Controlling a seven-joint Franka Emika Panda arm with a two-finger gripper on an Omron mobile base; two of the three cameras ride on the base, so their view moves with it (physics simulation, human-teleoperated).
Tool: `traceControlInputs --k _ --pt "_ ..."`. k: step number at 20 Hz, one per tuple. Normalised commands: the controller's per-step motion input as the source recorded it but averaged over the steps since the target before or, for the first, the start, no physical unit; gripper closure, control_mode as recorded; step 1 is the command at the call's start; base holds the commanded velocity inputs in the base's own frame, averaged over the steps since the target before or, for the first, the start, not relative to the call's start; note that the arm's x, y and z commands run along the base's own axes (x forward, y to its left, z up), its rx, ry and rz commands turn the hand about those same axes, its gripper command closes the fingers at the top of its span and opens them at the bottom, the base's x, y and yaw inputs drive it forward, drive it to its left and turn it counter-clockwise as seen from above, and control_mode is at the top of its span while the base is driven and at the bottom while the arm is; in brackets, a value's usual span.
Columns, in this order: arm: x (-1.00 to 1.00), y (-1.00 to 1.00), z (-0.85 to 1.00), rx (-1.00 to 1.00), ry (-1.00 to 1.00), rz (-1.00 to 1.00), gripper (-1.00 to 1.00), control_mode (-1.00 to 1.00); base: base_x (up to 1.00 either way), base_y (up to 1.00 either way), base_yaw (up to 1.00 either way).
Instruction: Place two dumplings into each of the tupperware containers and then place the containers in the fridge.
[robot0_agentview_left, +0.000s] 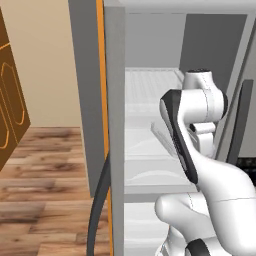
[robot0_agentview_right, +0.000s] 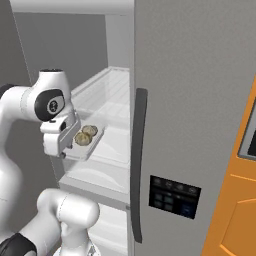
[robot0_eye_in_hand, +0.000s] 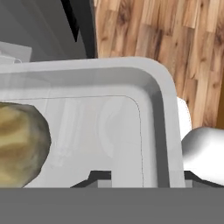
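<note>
Arm (robot0_agentview_right: 30, 105) bent, reaching forward; end effector (robot0_agentview_right: 64, 150) open, pointing downward.

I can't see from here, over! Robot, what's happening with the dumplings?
Hand open around pale container's edge. Two dumplings inside. Container at fridge shelf, door open, nothing in the way.
</note>
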Motion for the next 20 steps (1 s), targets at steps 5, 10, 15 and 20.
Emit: traceControlInputs --k 5,10,15,20 --pt "-0.6 0.0 0.0 0.0 0.0 0.0 1.0 -1.0 0.0 0.0 0.0" --pt "-0.92 0.0 0.09 0.0 -0.08 -0.02 1.0 -1.0 0.0 0.0 0.0" --pt "-0.64 0.0 0.58 0.0 -0.19 -0.04 1.0 -1.0 0.0 0.0 0.0" --pt "-0.19 0.0 0.82 0.0 -0.16 -0.04 1.0 -1.0 0.0 0.0 0.0"
